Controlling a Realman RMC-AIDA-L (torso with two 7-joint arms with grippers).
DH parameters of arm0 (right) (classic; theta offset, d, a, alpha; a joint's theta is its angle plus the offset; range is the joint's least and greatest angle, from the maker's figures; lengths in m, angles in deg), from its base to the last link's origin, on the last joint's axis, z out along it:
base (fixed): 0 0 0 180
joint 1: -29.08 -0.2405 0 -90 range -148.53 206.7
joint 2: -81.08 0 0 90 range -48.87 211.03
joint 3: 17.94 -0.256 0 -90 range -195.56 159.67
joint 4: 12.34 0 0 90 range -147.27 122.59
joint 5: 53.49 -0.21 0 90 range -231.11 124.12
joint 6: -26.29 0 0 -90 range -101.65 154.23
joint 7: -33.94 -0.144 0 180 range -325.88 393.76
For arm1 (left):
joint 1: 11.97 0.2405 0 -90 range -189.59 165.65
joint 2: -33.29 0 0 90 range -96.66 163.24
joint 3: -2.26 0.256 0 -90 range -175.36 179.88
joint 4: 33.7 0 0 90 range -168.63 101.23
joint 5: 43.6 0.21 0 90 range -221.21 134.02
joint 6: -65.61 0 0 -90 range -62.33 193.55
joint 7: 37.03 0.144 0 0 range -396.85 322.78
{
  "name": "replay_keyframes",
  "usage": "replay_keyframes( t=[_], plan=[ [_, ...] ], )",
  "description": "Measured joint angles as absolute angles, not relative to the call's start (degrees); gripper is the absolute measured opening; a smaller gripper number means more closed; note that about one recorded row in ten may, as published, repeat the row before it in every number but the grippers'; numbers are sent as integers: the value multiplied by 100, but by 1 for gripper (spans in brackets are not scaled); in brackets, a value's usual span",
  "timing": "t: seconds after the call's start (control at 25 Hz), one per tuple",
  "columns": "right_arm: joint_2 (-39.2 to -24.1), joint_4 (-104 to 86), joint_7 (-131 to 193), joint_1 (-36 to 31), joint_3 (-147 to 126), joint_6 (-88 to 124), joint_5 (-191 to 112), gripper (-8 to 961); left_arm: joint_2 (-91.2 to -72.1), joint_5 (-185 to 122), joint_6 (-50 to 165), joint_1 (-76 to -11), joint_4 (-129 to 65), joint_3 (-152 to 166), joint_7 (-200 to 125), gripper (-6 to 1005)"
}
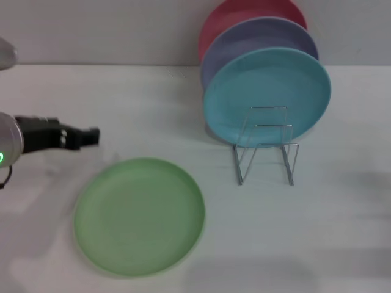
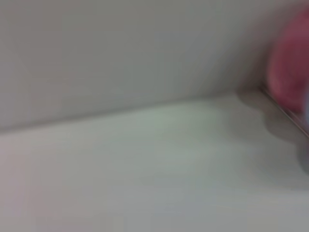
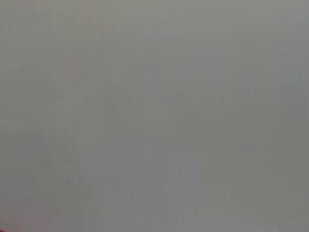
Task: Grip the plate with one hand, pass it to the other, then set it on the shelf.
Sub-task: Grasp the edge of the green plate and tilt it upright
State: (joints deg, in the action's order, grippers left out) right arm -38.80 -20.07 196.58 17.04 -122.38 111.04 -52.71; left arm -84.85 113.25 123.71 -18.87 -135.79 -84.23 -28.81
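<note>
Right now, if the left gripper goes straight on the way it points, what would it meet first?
The left gripper points down and across the table, above the green plate's far rim. That stretch looks free; but the gripper's height is unclear, so what it would meet first can't be told.

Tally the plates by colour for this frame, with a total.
Green plate, flat on the table: 1
Teal plate, upright in the rack: 1
Lavender plate, upright behind it: 1
Pink plate, upright at the back: 1
Total: 4 plates
</note>
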Motion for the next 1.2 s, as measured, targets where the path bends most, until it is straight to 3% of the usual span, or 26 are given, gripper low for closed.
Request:
replay_keyframes(
  t=[0.12,1.2],
  plan=[
    [-3880,-2007,19656,1708,-12215,11102,-5271,797,-8488,10928,13197,-2196,-13419,-8684,-2641,778],
    [-3880,-2007,19653,1631,-12200,11040,-5271,798,-8474,10946,13718,-2779,-11953,-8591,-2560,754]
  ],
)
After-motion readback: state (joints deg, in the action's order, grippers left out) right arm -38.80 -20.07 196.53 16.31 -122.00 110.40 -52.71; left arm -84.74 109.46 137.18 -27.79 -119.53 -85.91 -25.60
